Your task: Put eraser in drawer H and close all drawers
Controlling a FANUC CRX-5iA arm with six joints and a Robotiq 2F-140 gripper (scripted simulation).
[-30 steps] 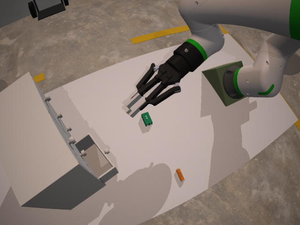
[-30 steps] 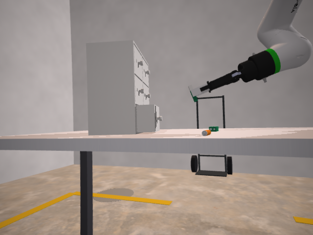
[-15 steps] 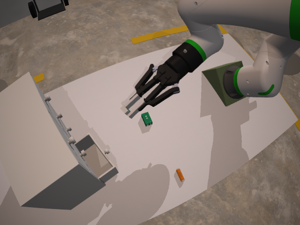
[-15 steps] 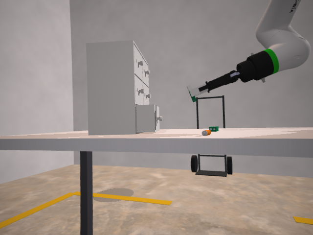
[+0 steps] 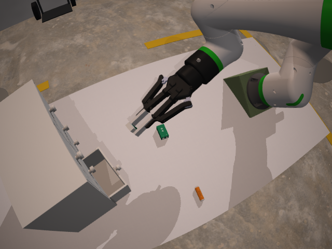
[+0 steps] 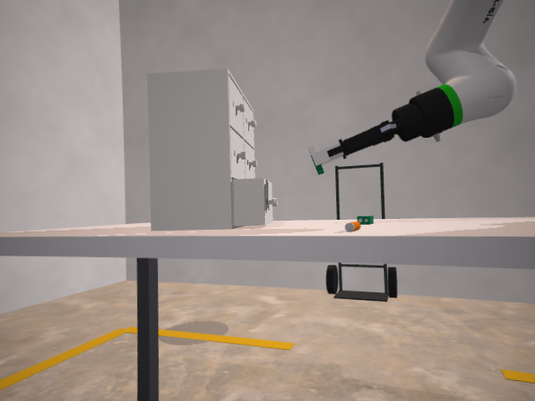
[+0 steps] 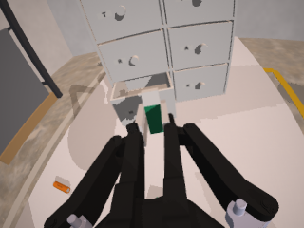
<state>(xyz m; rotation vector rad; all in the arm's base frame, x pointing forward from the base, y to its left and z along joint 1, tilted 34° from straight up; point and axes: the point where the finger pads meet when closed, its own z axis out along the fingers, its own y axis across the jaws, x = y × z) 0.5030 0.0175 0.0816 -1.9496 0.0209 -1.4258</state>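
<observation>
My gripper (image 5: 138, 124) hangs in the air well above the table, shut on the eraser (image 5: 133, 125), a white block with a green end. The side view shows the eraser (image 6: 319, 165) tilted at about the height of the chest's middle drawers, apart from the chest's front. In the wrist view the eraser (image 7: 152, 117) sits between my fingertips, pointing at the chest (image 7: 165, 34). The white chest (image 5: 40, 157) has six drawers with knobs. Its bottom drawer (image 5: 106, 173) on one side is pulled out and looks empty; it also shows in the side view (image 6: 252, 201). I cannot read the drawer marks.
A small green block (image 5: 162, 132) lies on the table below my gripper. An orange battery (image 5: 199, 193) lies near the table's front edge. The arm's olive base (image 5: 248, 91) stands at the right. A hand cart (image 6: 360, 280) stands on the floor beyond the table.
</observation>
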